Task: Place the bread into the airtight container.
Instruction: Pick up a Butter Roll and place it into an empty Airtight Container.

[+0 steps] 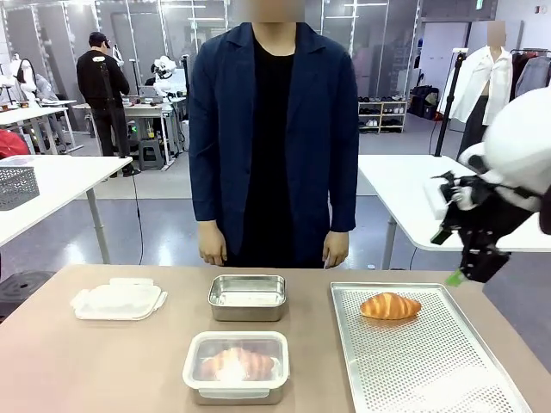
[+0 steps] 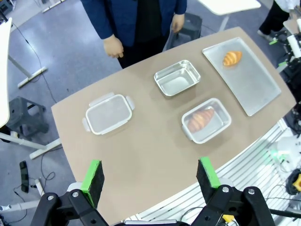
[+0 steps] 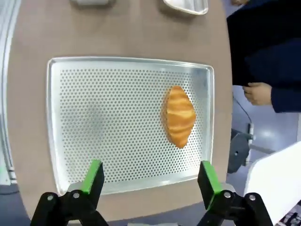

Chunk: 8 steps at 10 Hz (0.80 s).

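Croissant (image 1: 390, 305) lies loose at far end of tray (image 1: 430, 370), right side of counter (image 1: 103, 361). Right tool (image 3: 150, 169) spread wide above it, apparently aligning a pick. Empty container (image 1: 247, 311) stands open centre. Left tool (image 2: 150, 167) wide, high.

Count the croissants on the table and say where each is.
2. One croissant lies bare on the perforated tray, at the robot's right. The second croissant sits inside the lidded container nearest the robot.

bread (image 1: 390, 305) — golden-brown, ridged | tray (image 1: 430, 366) — silver, dotted with holes | table (image 1: 103, 370) tan | pads (image 3: 95, 175) green | jacket (image 1: 215, 129) navy | lid (image 1: 118, 303) white
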Tool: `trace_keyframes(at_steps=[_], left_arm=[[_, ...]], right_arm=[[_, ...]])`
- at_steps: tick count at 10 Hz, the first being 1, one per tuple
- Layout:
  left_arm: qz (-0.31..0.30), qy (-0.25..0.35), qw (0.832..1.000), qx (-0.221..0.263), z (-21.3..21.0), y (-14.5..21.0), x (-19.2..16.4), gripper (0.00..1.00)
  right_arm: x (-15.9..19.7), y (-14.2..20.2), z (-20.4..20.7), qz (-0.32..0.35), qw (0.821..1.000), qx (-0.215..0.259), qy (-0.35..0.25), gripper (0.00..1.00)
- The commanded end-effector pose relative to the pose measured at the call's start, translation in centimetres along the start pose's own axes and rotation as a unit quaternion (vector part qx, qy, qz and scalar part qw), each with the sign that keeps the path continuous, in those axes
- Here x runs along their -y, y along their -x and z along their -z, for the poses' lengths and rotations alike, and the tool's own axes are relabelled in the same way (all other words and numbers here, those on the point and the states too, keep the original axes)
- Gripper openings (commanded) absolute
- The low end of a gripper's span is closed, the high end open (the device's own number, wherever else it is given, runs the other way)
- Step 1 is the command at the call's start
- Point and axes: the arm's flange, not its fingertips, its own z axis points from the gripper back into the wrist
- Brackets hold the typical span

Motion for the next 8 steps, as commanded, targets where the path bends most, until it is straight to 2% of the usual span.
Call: trace_keyframes(at_steps=[1,3,4,5,8], left_arm=[[0.006,0.004,1.000,0.000,-0.1,0.0,0.0,1.00],[0.006,0.004,1.000,0.000,-0.1,0.0,0.0,1.00],[0.006,0.004,1.000,0.000,-0.1,0.0,0.0,1.00],[0.006,0.004,1.000,0.000,-0.1,0.0,0.0,1.00],[0.006,0.004,1.000,0.000,-0.1,0.0,0.0,1.00]], right_arm=[[1.4,-1.9,2.3,-0.011,0.999,-0.052,0.010,1.00],[2.0,-3.0,5.0,-0.016,0.996,-0.082,0.007,1.00],[2.2,-3.0,5.7,0.002,0.997,-0.083,0.004,1.00],[1.1,-2.8,4.3,-0.036,0.998,-0.059,0.000,1.00],[1.1,-2.8,4.3,-0.036,0.998,-0.059,0.000,1.00]])
